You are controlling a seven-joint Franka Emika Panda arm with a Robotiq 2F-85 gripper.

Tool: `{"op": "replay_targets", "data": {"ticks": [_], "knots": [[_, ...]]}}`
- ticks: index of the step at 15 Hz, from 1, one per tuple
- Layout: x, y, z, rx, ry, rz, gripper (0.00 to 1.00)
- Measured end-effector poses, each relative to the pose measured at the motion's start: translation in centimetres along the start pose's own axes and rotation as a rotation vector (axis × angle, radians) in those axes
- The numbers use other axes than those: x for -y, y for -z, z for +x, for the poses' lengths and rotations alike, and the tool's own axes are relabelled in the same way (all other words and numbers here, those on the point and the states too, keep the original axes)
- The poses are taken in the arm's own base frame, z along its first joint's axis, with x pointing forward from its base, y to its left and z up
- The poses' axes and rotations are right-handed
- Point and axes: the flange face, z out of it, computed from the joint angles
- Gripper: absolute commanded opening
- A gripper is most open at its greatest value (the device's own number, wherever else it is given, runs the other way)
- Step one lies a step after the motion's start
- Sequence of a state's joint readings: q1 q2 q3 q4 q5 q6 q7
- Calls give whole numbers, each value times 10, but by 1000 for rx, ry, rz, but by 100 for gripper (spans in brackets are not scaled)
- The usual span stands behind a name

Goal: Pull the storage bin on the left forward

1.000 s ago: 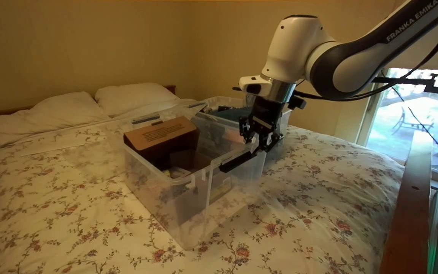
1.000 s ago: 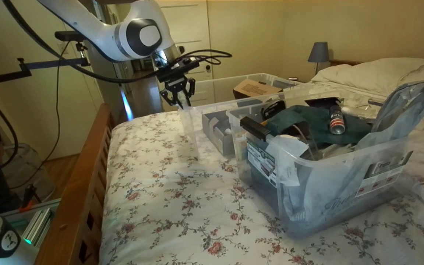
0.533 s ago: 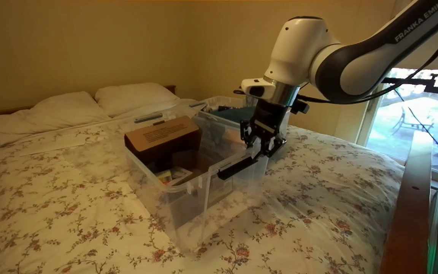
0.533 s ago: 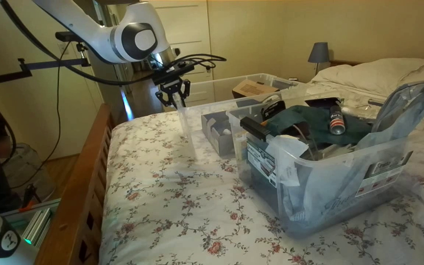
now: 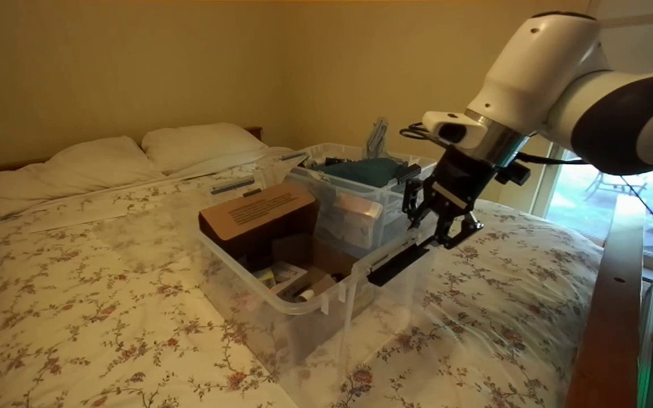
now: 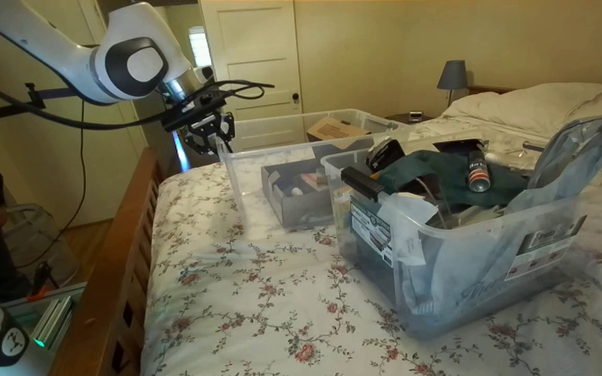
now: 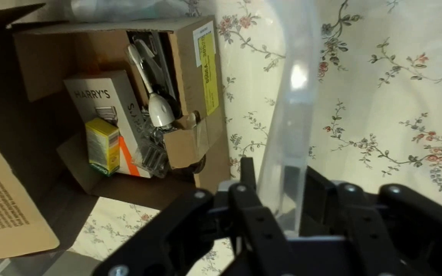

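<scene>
While I watch, the nearly closed gripper (image 7: 280,177) pinches the storage bin's (image 5: 316,304) rim.
Inside, one cardboard box (image 7: 187,88) holds a HARRY'S carton (image 7: 115,101).

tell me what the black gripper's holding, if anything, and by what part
The clear rectangular plastic tub with the brown cardboard box inside, pinched at its end wall's top rim, beside the black bar handle.

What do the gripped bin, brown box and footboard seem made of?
Gripped bin: clear, glossy, probably plastic; the floral bedspread shows through and the rim glints.
Brown box: matte cardboard, by its folding flaps and printed text.
Footboard: brown with a soft sheen, likely varnished wood.
</scene>
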State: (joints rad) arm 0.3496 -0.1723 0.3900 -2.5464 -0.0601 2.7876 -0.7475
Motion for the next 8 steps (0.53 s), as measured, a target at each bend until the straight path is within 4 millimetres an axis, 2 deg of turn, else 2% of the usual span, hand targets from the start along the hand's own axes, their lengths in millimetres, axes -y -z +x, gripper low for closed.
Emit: {"op": "replay_targets", "data": {"ticks": [1, 5, 8], "knots": [[11, 9, -1, -1, -4, -18, 29], [39, 45, 0, -13, -3, -93, 29], [43, 47, -3, -11, -3, -99, 29]]}}
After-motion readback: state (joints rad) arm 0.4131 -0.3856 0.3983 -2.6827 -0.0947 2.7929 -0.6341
